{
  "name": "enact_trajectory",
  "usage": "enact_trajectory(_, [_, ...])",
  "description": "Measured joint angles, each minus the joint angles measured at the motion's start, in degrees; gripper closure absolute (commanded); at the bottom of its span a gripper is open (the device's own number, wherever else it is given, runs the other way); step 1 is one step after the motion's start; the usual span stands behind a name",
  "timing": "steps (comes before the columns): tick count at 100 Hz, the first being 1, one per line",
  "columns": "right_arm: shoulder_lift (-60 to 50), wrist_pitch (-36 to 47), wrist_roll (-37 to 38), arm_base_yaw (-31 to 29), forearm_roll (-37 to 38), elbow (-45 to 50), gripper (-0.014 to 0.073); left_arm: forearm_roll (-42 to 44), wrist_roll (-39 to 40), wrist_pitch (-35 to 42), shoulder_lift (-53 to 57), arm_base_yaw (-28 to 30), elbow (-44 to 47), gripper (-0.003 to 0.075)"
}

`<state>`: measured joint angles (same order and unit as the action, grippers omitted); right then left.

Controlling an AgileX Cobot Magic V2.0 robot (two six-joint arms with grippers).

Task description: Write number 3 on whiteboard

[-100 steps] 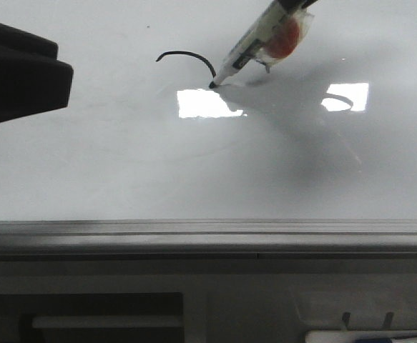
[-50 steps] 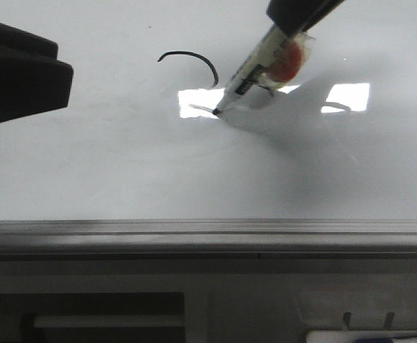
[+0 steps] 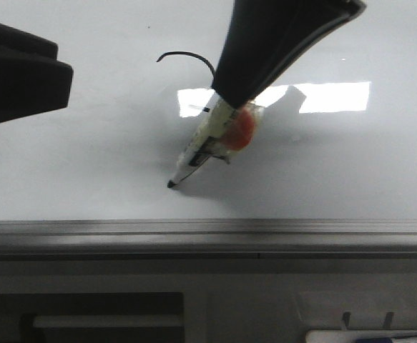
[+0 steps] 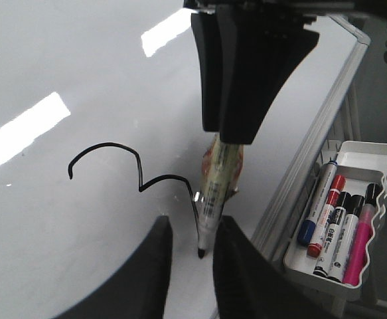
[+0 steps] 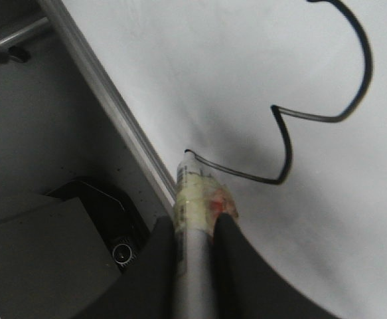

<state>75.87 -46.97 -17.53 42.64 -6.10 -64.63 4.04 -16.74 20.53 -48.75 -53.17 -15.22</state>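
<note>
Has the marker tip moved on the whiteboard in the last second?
Yes. The marker tip has travelled from beside the first arc's end down toward the grey rail, left of its earlier spot, carried by the right end effector.

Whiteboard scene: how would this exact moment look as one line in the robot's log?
right gripper: shut on marker | tip on whiteboard near rail | number 3: lower curve nearly drawn | left gripper: open, idle

An office or lab: a whiteboard [image 4: 60, 219] with a tray of markers [image 4: 342, 229].

Right hand [image 3: 226, 114] clamped; left hand [image 4: 190, 266] agape.
</note>
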Motion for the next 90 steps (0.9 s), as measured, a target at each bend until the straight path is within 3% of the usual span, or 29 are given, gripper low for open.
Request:
enact_trajectory(40, [-4.8, -1.8, 0.0, 3.2, 0.9, 0.1, 0.0654, 2.0, 0.0, 0.0, 0.0, 0.0, 0.0, 0.0577])
enact_trajectory(47, [-5.9, -3.0, 0.0, 4.4, 0.9, 0.1, 0.0654, 4.0, 0.0, 0.0, 0.0, 0.0, 0.0, 0.0536])
enact_trajectory(66, [-6.3, -3.8, 0.0, 5.7, 0.9, 0.1, 0.0654, 8.5, 0.0, 0.0, 0.0, 0.0, 0.0, 0.0331])
enact_trajectory(90, [-6.3, -0.5, 0.0, 8.3, 1.1, 0.1, 0.0654, 9.1, 0.0, 0.2, -0.9, 0.0, -0.1, 0.0323])
